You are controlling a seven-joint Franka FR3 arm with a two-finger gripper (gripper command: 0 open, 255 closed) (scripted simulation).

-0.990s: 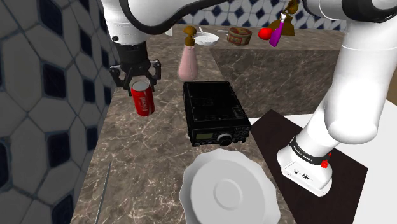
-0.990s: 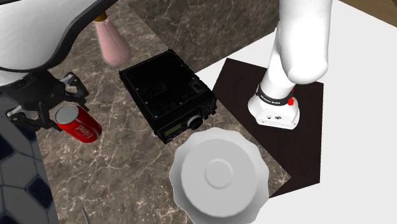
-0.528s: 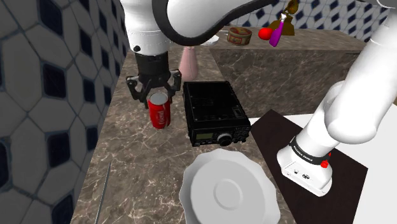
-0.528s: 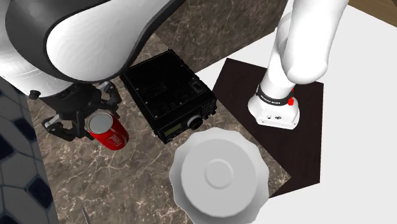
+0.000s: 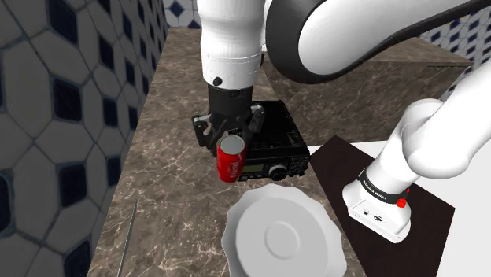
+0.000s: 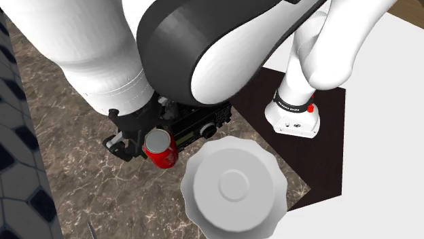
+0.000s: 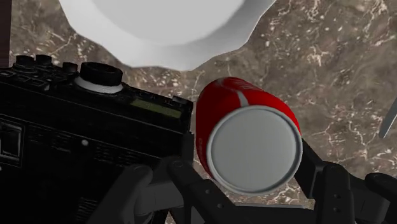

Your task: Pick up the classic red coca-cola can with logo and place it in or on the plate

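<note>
Gripper (image 5: 230, 146) clamped on the red can (image 5: 231, 161), one finger on each side of its upper end. Can hangs tilted above the brown marbled bench (image 5: 169, 197), at the front-left corner of the black radio (image 5: 279, 145) as the shoulder view has it, silver lid facing the wrist camera. White scalloped plate (image 5: 283, 240) lies on the bench just in front of the radio's dial face. Arm base (image 5: 382, 206) stands on a dark mat (image 5: 429, 212), right of the radio.

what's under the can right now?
Marbled counter, beside the black radio's front; the white plate is not under it yet. The spot straight below is hidden by the can itself.
</note>
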